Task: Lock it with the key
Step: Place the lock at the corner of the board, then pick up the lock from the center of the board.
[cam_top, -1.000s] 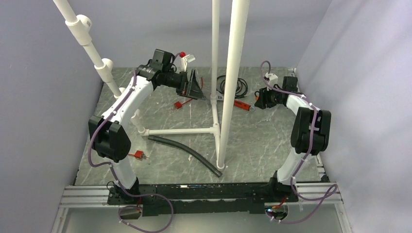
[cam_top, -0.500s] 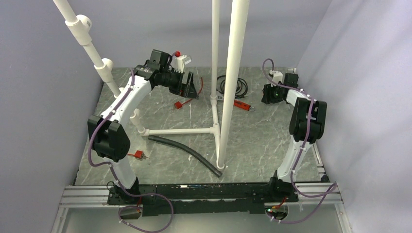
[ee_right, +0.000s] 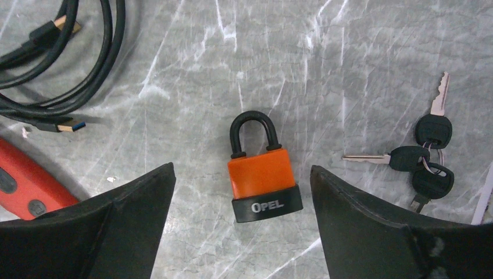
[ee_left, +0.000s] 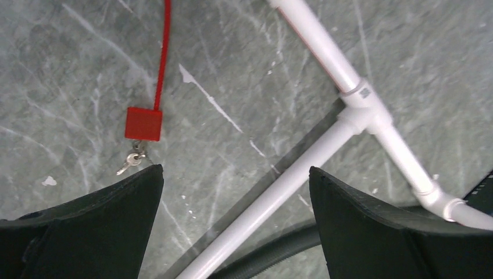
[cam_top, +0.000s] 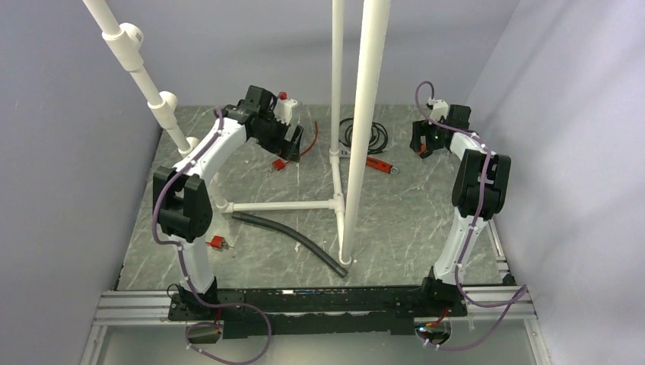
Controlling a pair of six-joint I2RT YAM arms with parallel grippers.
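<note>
Item: padlock [ee_right: 264,174], orange body, black hoop, black base band lettered OPEL.
Place: flat on the table [ee_right: 360,52], directly under the right claw [cam_top: 423,146], between its two fingers and touching neither.
Hoop: both legs appear seated in the body; whether it is latched cannot be told.
Keys: bunch of keys [ee_right: 427,160], three with black heads on one ring, just beside the padlock toward the right edge of the right wrist view, not touching it.
Right claw: wide, holding nothing.
Left claw [ee_left: 234,174]: wide, holding nothing, above bare table near a small red lock [ee_left: 143,123] and the white pipe frame [ee_left: 349,87].
Neighbours: black cables [ee_right: 70,52] and a red tool [ee_right: 23,186], clear of the padlock.
Handling, padlock: likely solid, rigid and heavy for its size, with a coated shell that should give fair grip. Best hold is across the flat orange sides; the round hoop would probably swivel in the fingers. The keyhole is not visible, presumably in the base.
Handling, keys: likely light and thin, lying flat and awkward to pinch up. Best hold is one black head; the other two would dangle from the ring.
</note>
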